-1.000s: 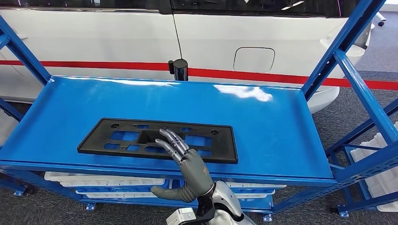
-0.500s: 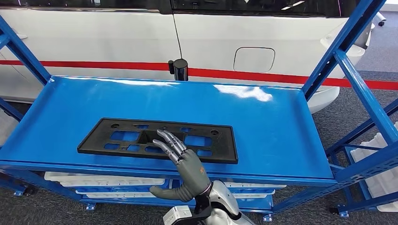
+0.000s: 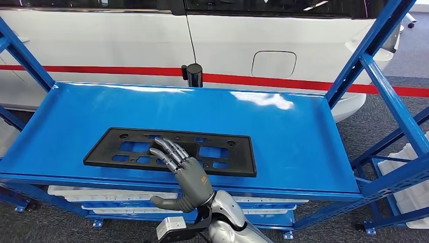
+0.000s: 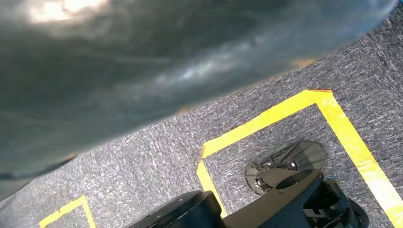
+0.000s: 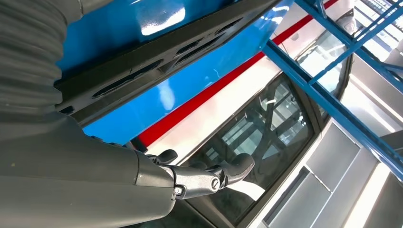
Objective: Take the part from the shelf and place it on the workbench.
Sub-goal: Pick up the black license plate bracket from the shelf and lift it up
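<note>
Right hand [image 3: 186, 174], fingers spread and extended over the near edge of the part [image 3: 136, 147], thumb [image 3: 164, 203] hanging below the shelf [image 3: 293, 136] lip; it holds nothing, and contact between fingertips and part cannot be judged. The part, a flat black plate with rectangular cut-outs, lies on the blue shelf top, near its front edge and left of centre. White bins [image 3: 101, 195] sit on the lower shelf level; their contents are hidden. Behind the shelf, a white car [image 3: 126, 40] behind a red barrier belt. Left hand state cannot be told.
</note>
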`<action>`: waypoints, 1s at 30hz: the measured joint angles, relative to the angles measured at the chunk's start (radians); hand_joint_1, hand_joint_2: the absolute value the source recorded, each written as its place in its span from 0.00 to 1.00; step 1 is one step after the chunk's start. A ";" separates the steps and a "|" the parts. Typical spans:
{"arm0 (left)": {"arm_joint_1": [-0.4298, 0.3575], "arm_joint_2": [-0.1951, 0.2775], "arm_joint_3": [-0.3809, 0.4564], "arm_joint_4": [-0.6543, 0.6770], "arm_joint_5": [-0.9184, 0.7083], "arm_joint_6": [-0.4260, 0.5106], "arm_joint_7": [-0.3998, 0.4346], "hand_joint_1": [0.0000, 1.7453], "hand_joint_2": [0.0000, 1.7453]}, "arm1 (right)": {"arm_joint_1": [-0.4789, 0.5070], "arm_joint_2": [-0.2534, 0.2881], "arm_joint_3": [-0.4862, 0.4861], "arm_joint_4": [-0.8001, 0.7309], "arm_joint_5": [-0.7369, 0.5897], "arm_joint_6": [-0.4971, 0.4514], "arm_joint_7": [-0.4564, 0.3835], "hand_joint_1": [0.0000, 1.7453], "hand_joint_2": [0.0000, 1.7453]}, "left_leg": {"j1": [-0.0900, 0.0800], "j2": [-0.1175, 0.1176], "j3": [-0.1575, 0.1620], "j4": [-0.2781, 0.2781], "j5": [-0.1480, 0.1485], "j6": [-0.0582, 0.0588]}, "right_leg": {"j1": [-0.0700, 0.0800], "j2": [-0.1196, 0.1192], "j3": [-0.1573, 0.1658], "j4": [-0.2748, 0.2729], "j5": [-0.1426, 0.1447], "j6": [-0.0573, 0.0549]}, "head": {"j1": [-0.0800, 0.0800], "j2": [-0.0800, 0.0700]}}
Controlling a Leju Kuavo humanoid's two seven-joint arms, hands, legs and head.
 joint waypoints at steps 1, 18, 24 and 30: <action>0.000 0.000 0.000 0.000 -0.002 0.000 0.001 0.00 0.00 | -0.008 0.007 0.004 0.011 0.007 -0.008 0.006 0.00 1.00 | 0.000 0.000 0.000 0.000 0.000 0.000 | 0.000 0.000 0.000 0.000 0.000 0.000 | 0.000 0.000; -0.002 0.000 0.000 0.000 -0.006 -0.003 0.008 0.00 0.00 | -0.061 0.044 0.046 0.144 0.217 -0.135 0.117 0.00 1.00 | 0.000 0.000 0.000 0.000 0.000 0.000 | 0.000 0.000 0.000 0.000 0.000 0.000 | 0.000 0.000; -0.003 -0.001 0.000 0.000 -0.011 -0.010 0.012 0.00 0.00 | -0.080 0.059 0.047 0.201 0.294 -0.126 0.190 0.00 1.00 | 0.000 0.000 0.000 0.000 0.000 0.000 | 0.000 0.000 0.000 0.000 0.000 0.000 | 0.000 0.000; -0.004 -0.001 0.000 0.000 -0.014 -0.016 0.015 0.00 0.00 | -0.100 0.069 0.056 0.244 0.416 -0.132 0.272 0.00 1.00 | 0.000 0.000 0.000 0.000 0.000 0.000 | 0.000 0.000 0.000 0.000 0.000 0.000 | 0.000 0.000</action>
